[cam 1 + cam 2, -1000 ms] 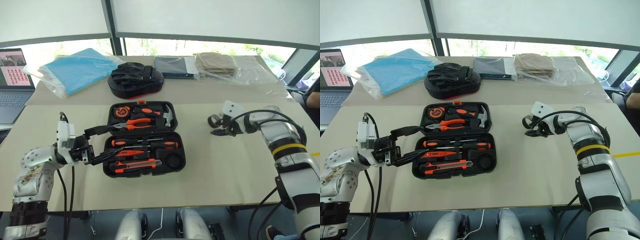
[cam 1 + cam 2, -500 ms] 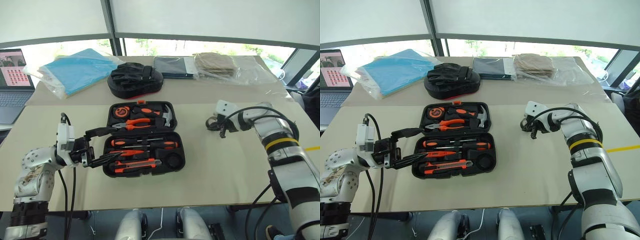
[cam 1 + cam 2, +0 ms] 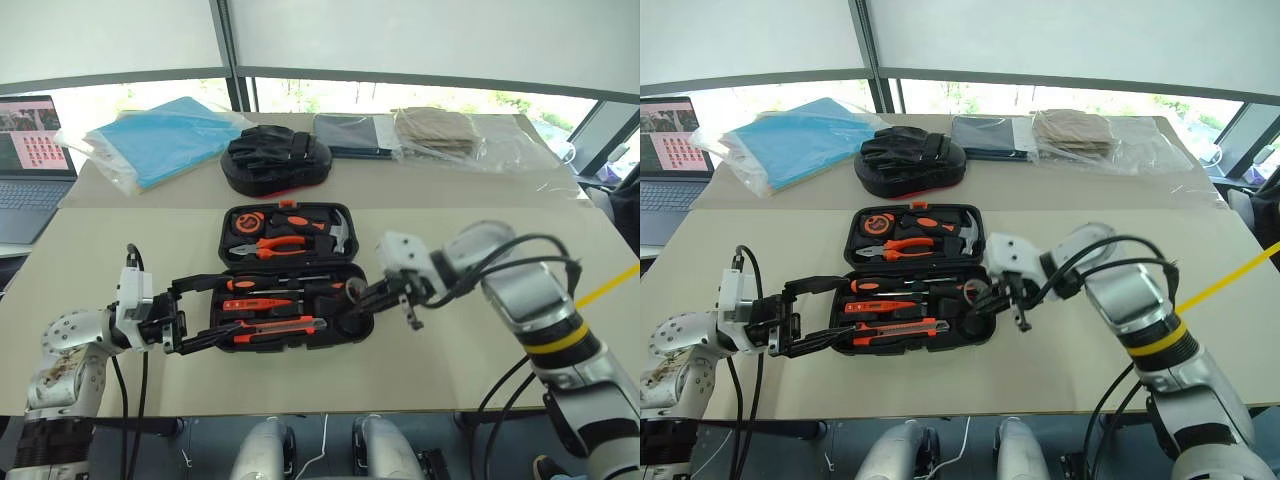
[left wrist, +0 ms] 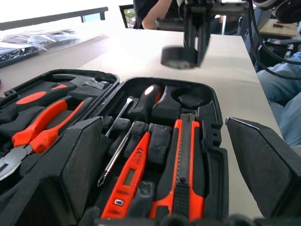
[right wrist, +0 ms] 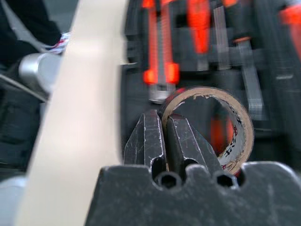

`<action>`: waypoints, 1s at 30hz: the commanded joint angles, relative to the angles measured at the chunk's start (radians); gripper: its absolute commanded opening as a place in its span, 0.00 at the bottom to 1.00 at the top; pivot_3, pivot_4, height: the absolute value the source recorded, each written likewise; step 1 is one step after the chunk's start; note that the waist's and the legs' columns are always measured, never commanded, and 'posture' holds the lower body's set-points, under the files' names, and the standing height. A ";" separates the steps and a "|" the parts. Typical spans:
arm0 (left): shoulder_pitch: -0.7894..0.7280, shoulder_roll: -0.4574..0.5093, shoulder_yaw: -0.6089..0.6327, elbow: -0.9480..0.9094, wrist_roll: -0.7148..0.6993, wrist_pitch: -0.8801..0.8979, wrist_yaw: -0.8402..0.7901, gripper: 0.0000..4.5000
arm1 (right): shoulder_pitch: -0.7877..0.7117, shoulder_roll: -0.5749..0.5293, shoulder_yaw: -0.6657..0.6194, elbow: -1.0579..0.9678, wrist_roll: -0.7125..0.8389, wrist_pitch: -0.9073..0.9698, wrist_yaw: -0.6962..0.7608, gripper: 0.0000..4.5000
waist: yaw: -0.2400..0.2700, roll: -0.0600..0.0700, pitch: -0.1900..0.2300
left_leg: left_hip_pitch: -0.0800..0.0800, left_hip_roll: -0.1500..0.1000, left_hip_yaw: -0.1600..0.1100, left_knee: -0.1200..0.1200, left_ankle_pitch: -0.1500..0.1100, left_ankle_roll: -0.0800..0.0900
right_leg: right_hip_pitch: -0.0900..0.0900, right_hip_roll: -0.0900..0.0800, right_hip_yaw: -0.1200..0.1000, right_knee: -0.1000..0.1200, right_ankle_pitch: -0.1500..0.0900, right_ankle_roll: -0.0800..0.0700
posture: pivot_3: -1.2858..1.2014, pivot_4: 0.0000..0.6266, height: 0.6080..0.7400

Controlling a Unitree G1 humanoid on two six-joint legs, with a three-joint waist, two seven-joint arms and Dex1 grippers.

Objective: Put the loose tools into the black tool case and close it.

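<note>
Near frame centre, the right gripper pinched the tape roll's wall over the open black tool case, while the left gripper gaped wide at its left edge.

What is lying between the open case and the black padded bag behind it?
Nothing: in the left eye view, only bare table separates the black tool case from the black padded bag.

The open tool case lies mid-table. A padded bag sits behind it, a laptop far left. The tape roll hangs over the case's right end.
</note>
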 commanded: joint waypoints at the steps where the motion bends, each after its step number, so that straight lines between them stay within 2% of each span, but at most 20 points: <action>1: 0.025 0.038 -0.003 -0.025 0.021 -0.040 -0.037 1.00 | -0.005 -0.025 0.028 -0.043 -0.020 0.030 -0.021 0.01 | -0.003 0.000 0.000 | 0.000 0.000 0.000 0.000 0.000 0.000 | 0.000 0.000 0.000 0.000 0.000 0.000 | 0.52 0.24 1.00; 10: 0.038 0.075 -0.010 -0.015 0.030 -0.052 -0.058 1.00 | -0.052 -0.096 0.189 -0.024 -0.126 0.066 0.021 0.01 | 0.002 0.000 0.000 | 0.000 0.000 0.000 0.000 0.000 0.000 | 0.000 0.000 0.000 0.000 -0.001 -0.001 | 0.52 0.24 1.00; 15: 0.028 0.075 -0.011 0.002 0.039 -0.066 -0.051 1.00 | -0.077 -0.067 0.201 -0.004 -0.141 0.098 -0.029 0.01 | 0.012 0.000 0.000 | 0.000 0.000 0.000 0.000 0.000 0.001 | 0.000 0.000 -0.001 -0.001 -0.001 0.000 | 0.52 0.24 1.00; 17: 0.019 0.073 -0.012 0.011 0.045 -0.073 -0.045 1.00 | -0.089 -0.067 0.213 0.004 -0.146 0.094 -0.013 0.17 | 0.011 0.000 0.000 | 0.000 0.000 0.000 0.000 0.000 0.001 | 0.000 0.000 -0.001 -0.001 -0.001 0.000 | 0.52 0.24 1.00; 19: 0.011 0.073 -0.012 0.018 0.050 -0.076 -0.037 1.00 | -0.105 -0.062 0.213 0.008 -0.128 0.104 0.009 0.30 | 0.012 0.000 0.000 | 0.000 0.000 0.000 0.000 0.000 0.001 | 0.000 0.000 -0.001 -0.001 -0.001 -0.001 | 0.52 0.24 1.00; 23: 0.027 0.081 0.011 0.032 0.048 -0.061 -0.013 1.00 | -0.134 -0.078 0.152 -0.039 -0.013 0.165 0.094 0.60 | 0.014 0.000 0.000 | 0.000 0.000 0.000 0.000 -0.001 0.001 | 0.000 0.000 -0.001 -0.001 -0.001 0.000 | 0.52 0.24 1.00; 26: 0.046 0.089 0.033 0.038 0.036 -0.041 0.010 1.00 | -0.135 -0.079 0.074 -0.055 0.081 0.172 0.131 0.60 | 0.011 0.000 0.000 | -0.001 0.000 0.000 0.000 -0.002 0.001 | -0.001 0.001 -0.001 -0.002 -0.001 0.000 | 0.52 0.24 1.00; 30: 0.056 0.081 0.086 0.045 0.033 -0.020 0.088 1.00 | -0.099 -0.139 -0.021 -0.035 0.163 0.158 0.153 0.60 | 0.009 -0.001 0.000 | -0.003 0.001 0.000 0.000 -0.003 0.001 | -0.002 0.001 -0.001 -0.002 -0.001 0.000 | 0.52 0.24 1.00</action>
